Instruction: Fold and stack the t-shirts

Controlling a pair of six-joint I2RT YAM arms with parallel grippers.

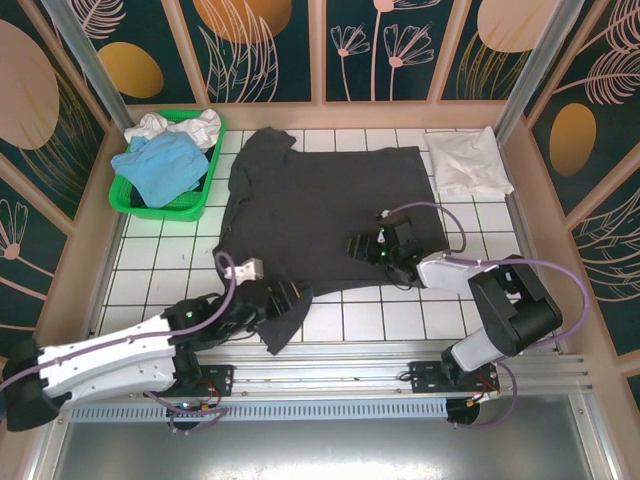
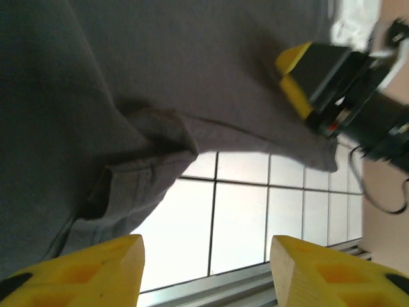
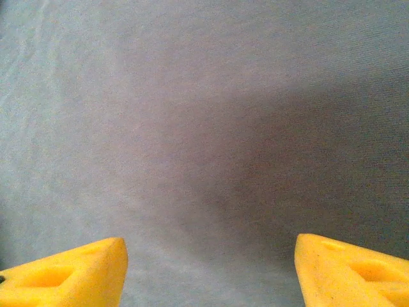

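A large dark charcoal t-shirt (image 1: 320,205) lies spread flat on the white tiled table. One of its sleeves (image 1: 283,325) is bunched at the near edge. My left gripper (image 1: 292,300) hovers by that sleeve; in the left wrist view the left gripper (image 2: 208,272) is open with bare tile between its yellow fingers (image 2: 96,268), and the sleeve (image 2: 128,185) lies just to its left. My right gripper (image 1: 362,246) is over the shirt's near right part. In the right wrist view the right gripper (image 3: 211,272) stands open above smooth dark cloth (image 3: 204,128), holding nothing.
A green basket (image 1: 170,212) at the back left holds a light blue t-shirt (image 1: 160,165) and a white one (image 1: 185,128). A folded white t-shirt (image 1: 465,160) lies at the back right corner. Wooden walls enclose the table; a metal rail (image 1: 330,378) runs along the near edge.
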